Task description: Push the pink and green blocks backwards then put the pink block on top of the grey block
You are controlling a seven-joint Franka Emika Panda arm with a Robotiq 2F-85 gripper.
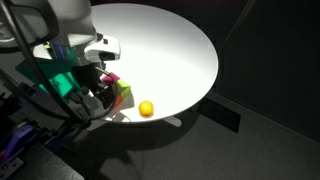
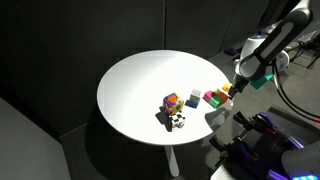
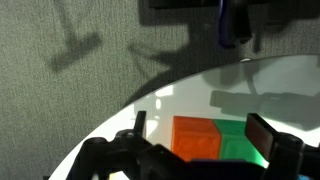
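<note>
In an exterior view the pink block (image 2: pixel 209 97) and the green block (image 2: pixel 218 98) sit side by side near the table's edge, with the grey block (image 2: pixel 193 98) just beside the pink one. My gripper (image 2: pixel 236 88) hangs over the end of this row. In the wrist view my gripper (image 3: pixel 205 132) is open. An orange block (image 3: pixel 195 138) and a green block (image 3: pixel 237 142) lie touching between its fingers. In an exterior view the pink block (image 1: pixel 112 78) and a green block (image 1: pixel 123 93) show beside my gripper (image 1: pixel 100 97). The grey block is hidden there.
The blocks lie on a round white table (image 2: pixel 140 80) with dark floor around it. A multicoloured toy cluster (image 2: pixel 173 105) stands near the table's front. A yellow-orange ball (image 1: pixel 146 109) lies near the table's edge. Robot cables and gear crowd the side by the arm.
</note>
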